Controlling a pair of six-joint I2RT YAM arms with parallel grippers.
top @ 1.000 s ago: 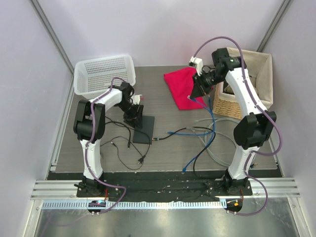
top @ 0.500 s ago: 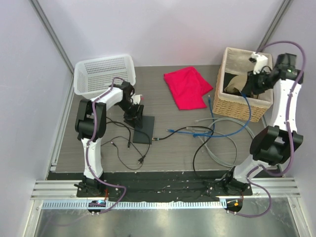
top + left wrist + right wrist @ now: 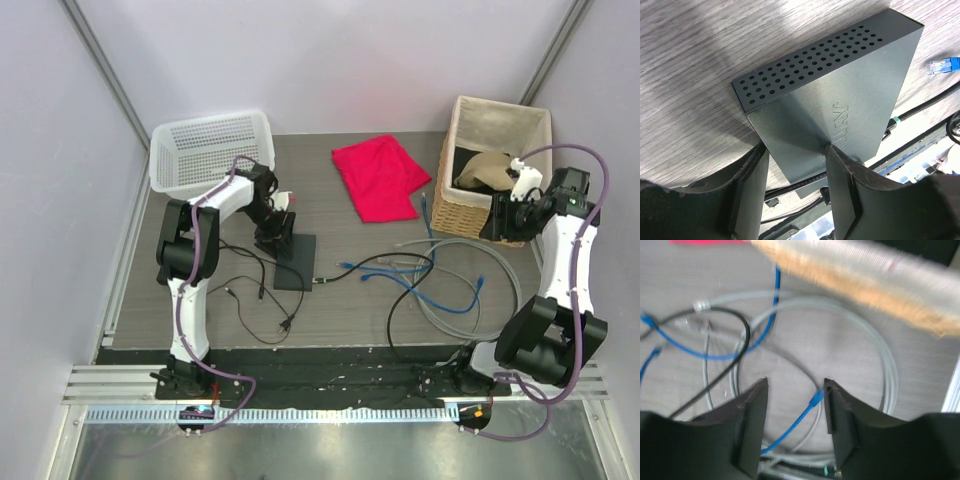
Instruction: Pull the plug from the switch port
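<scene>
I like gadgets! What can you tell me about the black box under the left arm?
The switch is a thin, flat, matte black box with rows of small round vent holes along one side and a logo on top. It lies flat on the wood-grain table. The left gripper rests on one end, and a black cable joins its edge.
</scene>
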